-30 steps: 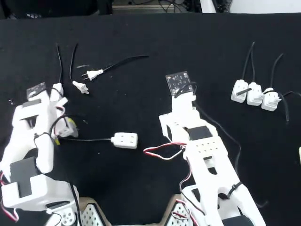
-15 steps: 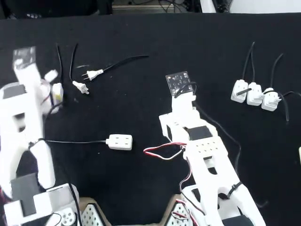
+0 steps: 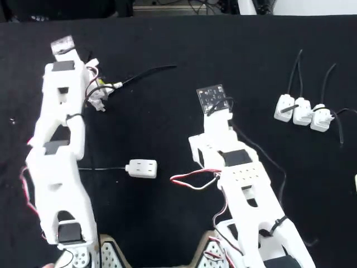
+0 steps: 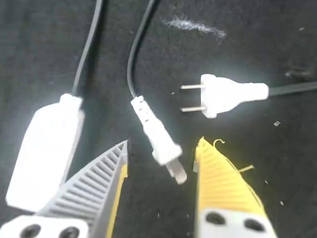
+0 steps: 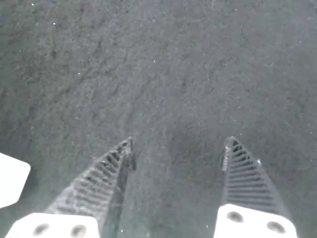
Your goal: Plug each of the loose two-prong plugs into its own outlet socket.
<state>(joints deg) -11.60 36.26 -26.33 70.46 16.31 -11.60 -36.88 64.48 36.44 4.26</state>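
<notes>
Matt black cloth table (image 3: pixel 167 33), smooth white plastic plug (image 4: pixel 233 94)

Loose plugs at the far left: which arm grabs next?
Left. The left gripper hangs open right over the slim plug, with the two-prong plug just beside. The right gripper is open over bare black cloth.
</notes>
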